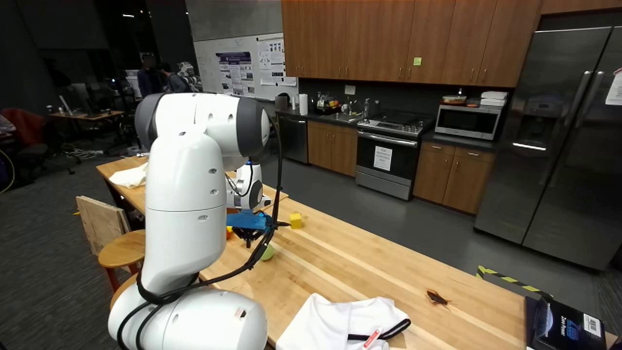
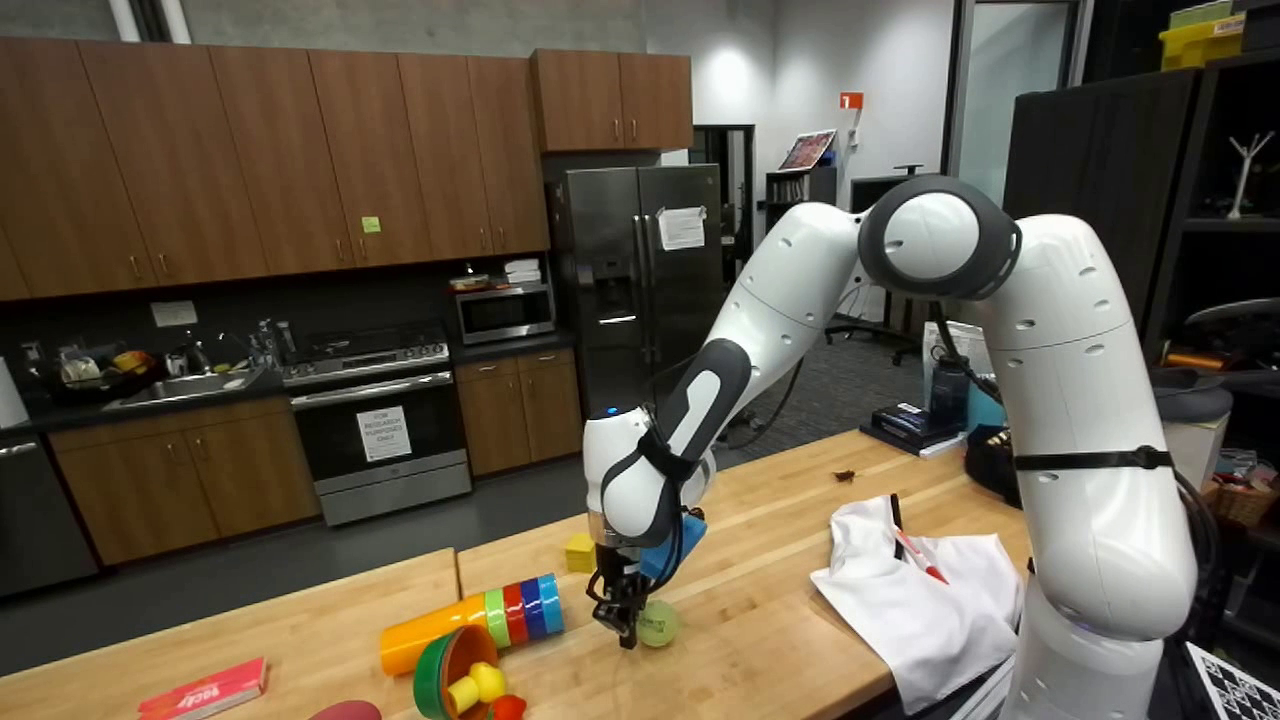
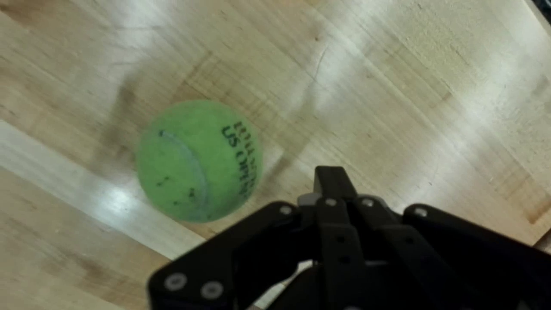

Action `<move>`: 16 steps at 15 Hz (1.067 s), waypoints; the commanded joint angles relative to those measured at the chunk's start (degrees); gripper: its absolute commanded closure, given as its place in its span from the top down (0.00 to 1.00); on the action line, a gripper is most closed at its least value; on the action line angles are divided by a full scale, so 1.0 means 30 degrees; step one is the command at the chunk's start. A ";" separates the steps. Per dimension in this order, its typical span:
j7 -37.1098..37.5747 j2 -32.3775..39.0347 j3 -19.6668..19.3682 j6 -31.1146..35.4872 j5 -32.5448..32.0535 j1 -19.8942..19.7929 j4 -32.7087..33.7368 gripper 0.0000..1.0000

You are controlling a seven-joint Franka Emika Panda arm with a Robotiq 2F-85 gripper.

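My gripper (image 3: 331, 183) is shut and holds nothing, its black fingertips together. It points down just above the wooden table. A yellow-green tennis ball (image 3: 200, 161) with dark lettering lies beside the fingertips in the wrist view. The ball shows close to the gripper (image 2: 627, 636) in an exterior view (image 2: 658, 623), and also partly behind a cable in an exterior view (image 1: 267, 252). A small yellow block (image 2: 580, 552) stands on the table near the gripper in both exterior views.
Stacked coloured cups (image 2: 480, 618), a green-orange cup (image 2: 435, 675) with a yellow toy (image 2: 486, 683), and a pink box (image 2: 205, 692) lie on the table. A white cloth (image 1: 335, 323) with a red-and-white marker (image 1: 371, 339) lies near the arm's base. A brown insect-like object (image 1: 437, 297) lies farther along.
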 commanded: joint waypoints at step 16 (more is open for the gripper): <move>0.3302 -0.0026 -0.3172 0.2425 -0.3296 0.0796 -0.0697 0.00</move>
